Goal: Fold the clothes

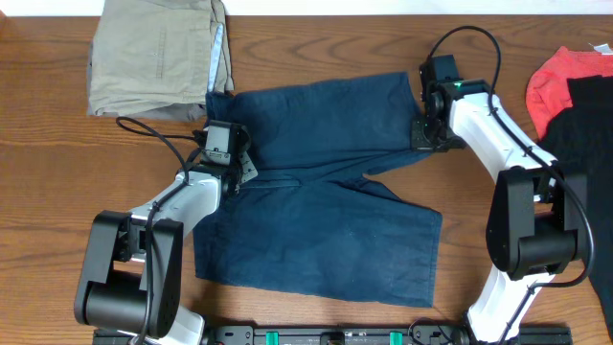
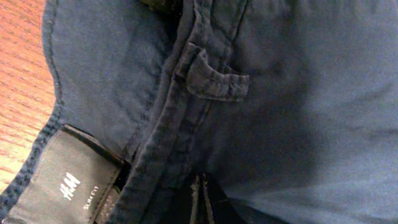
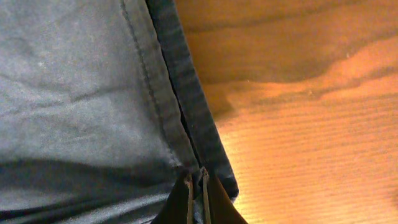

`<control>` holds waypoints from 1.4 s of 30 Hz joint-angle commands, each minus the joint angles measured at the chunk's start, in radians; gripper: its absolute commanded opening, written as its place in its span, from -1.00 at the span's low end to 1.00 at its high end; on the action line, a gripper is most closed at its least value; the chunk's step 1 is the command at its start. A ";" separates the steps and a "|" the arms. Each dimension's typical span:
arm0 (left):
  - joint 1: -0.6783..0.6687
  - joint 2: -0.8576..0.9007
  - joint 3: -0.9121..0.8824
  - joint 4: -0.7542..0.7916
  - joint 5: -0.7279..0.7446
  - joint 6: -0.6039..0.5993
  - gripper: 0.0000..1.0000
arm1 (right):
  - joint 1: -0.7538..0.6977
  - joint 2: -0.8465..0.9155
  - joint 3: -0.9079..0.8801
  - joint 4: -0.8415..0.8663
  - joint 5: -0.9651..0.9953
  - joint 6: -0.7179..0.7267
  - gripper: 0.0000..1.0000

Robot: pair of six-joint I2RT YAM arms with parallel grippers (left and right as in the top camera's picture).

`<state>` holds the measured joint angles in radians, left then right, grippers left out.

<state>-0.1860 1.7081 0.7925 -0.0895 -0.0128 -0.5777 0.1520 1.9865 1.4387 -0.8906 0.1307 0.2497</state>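
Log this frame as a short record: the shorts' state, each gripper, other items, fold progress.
shorts: navy, spread flat on the table, unfolded
left gripper: shut on the shorts by the waistband, near a belt loop
right gripper: shut on the shorts at one leg's hem
other items: khaki garment beside the waistband end; red garment and black garment at the opposite edge
fold progress: none yet
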 commanded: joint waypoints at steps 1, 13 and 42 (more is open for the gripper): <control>0.005 0.009 -0.023 -0.011 -0.024 -0.003 -0.88 | -0.026 -0.021 0.005 -0.023 0.060 0.035 -0.84; 0.005 0.009 -0.023 -0.011 -0.024 -0.003 -0.88 | -0.055 -0.058 0.008 -0.113 0.098 0.147 -0.59; 0.005 0.009 -0.023 -0.008 -0.024 -0.003 -0.88 | 0.193 0.108 0.028 0.149 -0.358 -0.049 -0.98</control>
<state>-0.1860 1.7081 0.7925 -0.0891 -0.0109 -0.5777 0.3408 2.0544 1.4643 -0.7364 -0.2371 0.2218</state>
